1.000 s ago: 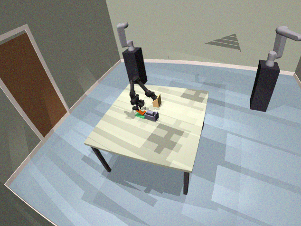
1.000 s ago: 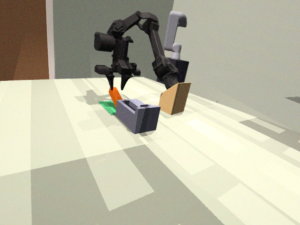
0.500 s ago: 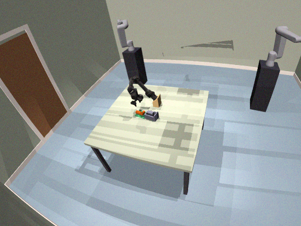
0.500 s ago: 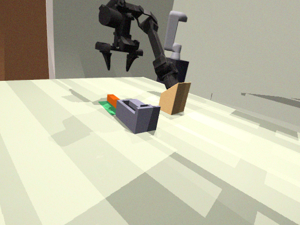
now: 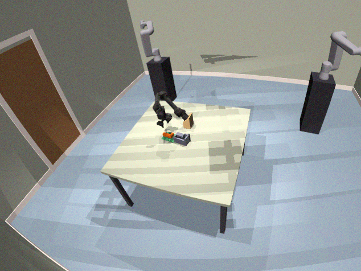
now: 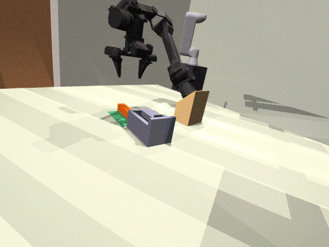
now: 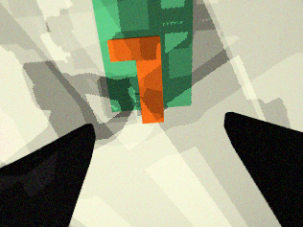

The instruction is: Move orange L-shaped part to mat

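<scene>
The orange L-shaped part [image 5: 168,134] [image 6: 123,109] [image 7: 146,76] lies flat on the green mat [image 5: 167,140] [image 6: 115,116] [image 7: 178,71], with one end of its long bar reaching just past the mat's edge in the wrist view. The grey tray [image 5: 182,139] [image 6: 150,127] stands beside the mat with its pocket empty. My gripper [image 5: 160,123] [image 6: 129,69] [image 7: 158,157] is open and holds nothing. It hangs well above the table, a little behind the part.
A tan wedge-shaped block [image 5: 188,120] [image 6: 191,107] stands on the table [image 5: 186,175] just behind the tray, near the arm's base. Two grey arms on dark pedestals [image 5: 161,77] [image 5: 318,102] stand on the floor beyond the table.
</scene>
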`<state>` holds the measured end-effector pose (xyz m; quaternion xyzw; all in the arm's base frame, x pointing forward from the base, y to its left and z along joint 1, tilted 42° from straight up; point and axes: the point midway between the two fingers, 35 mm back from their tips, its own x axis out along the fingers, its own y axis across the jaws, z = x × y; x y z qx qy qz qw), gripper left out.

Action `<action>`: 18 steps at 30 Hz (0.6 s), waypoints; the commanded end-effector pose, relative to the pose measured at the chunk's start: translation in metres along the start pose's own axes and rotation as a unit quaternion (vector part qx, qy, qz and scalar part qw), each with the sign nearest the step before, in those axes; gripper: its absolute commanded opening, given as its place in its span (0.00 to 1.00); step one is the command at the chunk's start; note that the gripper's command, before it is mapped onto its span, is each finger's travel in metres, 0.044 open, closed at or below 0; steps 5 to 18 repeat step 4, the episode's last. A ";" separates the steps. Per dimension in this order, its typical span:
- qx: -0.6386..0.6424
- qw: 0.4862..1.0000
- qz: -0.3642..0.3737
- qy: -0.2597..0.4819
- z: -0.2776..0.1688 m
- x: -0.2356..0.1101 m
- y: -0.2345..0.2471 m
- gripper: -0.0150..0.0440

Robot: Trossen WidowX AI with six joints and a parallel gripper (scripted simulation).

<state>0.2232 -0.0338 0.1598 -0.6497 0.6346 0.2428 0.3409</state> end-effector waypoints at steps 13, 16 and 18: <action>-0.001 1.000 -0.001 0.000 0.000 0.000 0.000 0.93; -0.001 1.000 -0.001 0.000 0.000 0.000 0.000 0.93; -0.001 1.000 -0.001 0.000 0.000 0.000 0.000 0.93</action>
